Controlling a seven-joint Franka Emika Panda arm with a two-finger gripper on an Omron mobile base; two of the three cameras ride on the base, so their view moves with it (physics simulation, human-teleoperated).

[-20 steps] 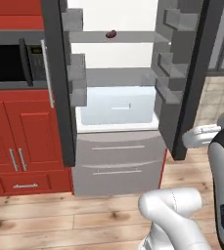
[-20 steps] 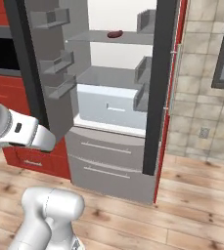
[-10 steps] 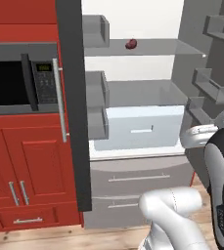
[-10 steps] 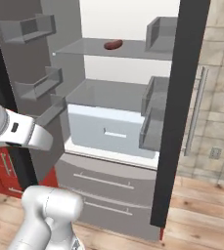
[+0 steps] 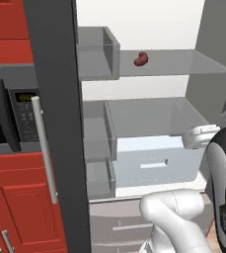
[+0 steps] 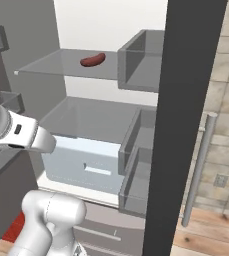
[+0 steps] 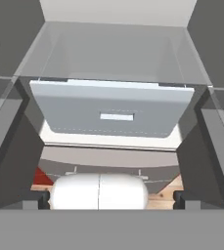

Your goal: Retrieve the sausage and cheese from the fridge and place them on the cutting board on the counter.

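The fridge (image 5: 149,24) stands open in front of me, both doors swung out. On its upper glass shelf (image 6: 56,65) lies the sausage (image 5: 141,59), a small curved reddish-brown link, also seen in the right base view as the sausage (image 6: 92,60). My gripper (image 7: 111,201) is open, its dark fingertips (image 7: 35,200) wide apart with nothing between them. It hangs in front of the fridge and looks down at the pale drawer (image 7: 111,114) below the lower shelf. The sausage sits well above it. The cheese, the cutting board and the counter are out of view.
A black-and-grey microwave (image 5: 13,116) sits in red cabinets (image 5: 20,202) to the left. The left door's dark edge (image 5: 55,123) and bar handle (image 5: 44,148) stand close by. The right door (image 6: 178,125) with its bins (image 6: 141,60) flanks the opening, a tiled wall (image 6: 226,125) beyond.
The whole picture has shifted and grown: the base has driven closer to the fridge. The sausage stays on its shelf and the gripper stays open.
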